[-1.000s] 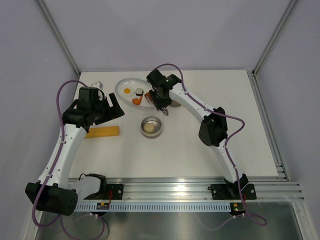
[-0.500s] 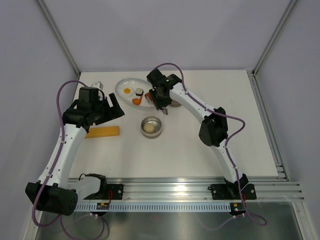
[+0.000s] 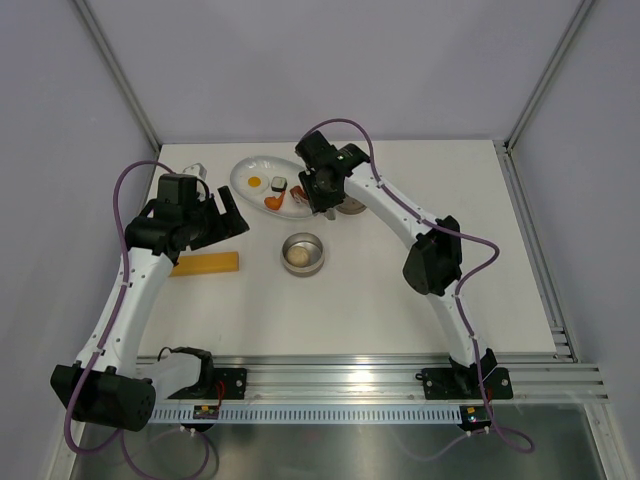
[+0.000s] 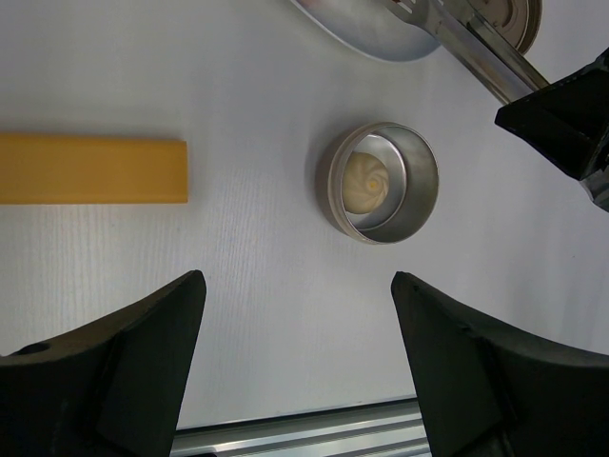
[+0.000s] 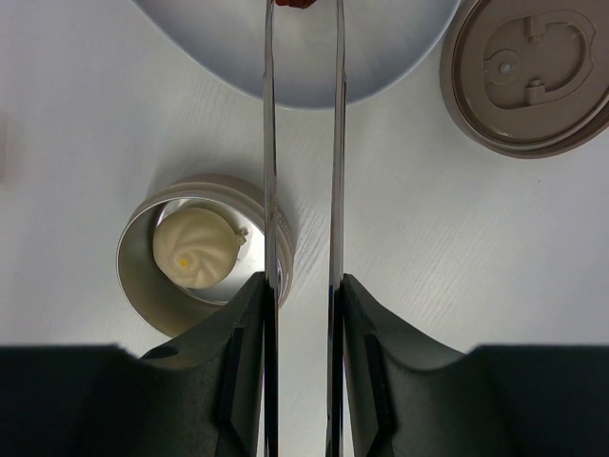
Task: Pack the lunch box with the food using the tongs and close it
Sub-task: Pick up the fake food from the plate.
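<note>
The lunch box [image 3: 303, 253] is a small steel tin, open, with a beige ball of food [image 5: 195, 248] inside. Its lid [image 5: 528, 71] lies flat to the right of the white plate [image 3: 247, 170]. On the plate are a fried egg [image 3: 254, 181], a sushi roll [image 3: 279, 183], an orange chunk [image 3: 270, 204] and a sausage [image 3: 297, 196]. My right gripper [image 5: 303, 281] is shut on the tongs [image 5: 268, 143], whose two arms reach over the plate to the sausage [image 5: 295, 3] at the frame's top edge. My left gripper [image 4: 297, 362] hangs open and empty, left of the tin [image 4: 378, 181].
A flat yellow block [image 3: 205, 264] lies left of the tin, under my left arm. The table's near edge is a metal rail [image 3: 400, 380]. Frame posts stand at the far corners.
My right gripper has risen slightly, carrying the tongs with it. The left arm has not moved.
</note>
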### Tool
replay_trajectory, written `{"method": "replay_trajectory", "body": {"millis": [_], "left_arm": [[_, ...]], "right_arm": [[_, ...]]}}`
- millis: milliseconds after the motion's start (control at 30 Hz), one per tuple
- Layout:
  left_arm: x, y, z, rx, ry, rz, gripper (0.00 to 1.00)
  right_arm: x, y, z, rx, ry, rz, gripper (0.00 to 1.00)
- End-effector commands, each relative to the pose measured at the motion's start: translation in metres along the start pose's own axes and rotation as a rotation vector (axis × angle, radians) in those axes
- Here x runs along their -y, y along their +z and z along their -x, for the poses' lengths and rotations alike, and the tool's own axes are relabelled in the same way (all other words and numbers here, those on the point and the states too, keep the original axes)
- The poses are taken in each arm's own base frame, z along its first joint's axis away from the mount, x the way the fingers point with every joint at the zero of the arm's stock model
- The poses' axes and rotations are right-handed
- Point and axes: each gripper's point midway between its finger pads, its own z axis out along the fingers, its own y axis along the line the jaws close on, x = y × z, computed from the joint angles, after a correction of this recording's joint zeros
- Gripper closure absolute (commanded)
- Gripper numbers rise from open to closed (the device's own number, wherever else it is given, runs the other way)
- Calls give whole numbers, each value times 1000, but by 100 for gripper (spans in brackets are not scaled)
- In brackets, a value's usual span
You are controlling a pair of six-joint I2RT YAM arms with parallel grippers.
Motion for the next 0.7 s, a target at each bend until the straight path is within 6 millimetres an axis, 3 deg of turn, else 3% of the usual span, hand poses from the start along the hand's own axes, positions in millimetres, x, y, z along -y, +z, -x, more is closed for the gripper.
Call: {"method": "replay_trajectory", "body": {"millis": [0, 200, 500, 667], "left_arm": [[6, -4, 9, 42, 8, -30, 17], [5, -5, 9, 43, 6, -28, 17], [7, -4, 9, 41, 2, -35, 17], [8, -6, 10, 45, 0, -42, 17]], "right_arm": [[-6, -42, 30, 130, 18, 21, 77], [-5, -49, 29, 136, 23, 25, 78], [0, -96, 27, 202, 48, 37, 78], [-3, -116, 10, 208, 39, 48, 78]]}}
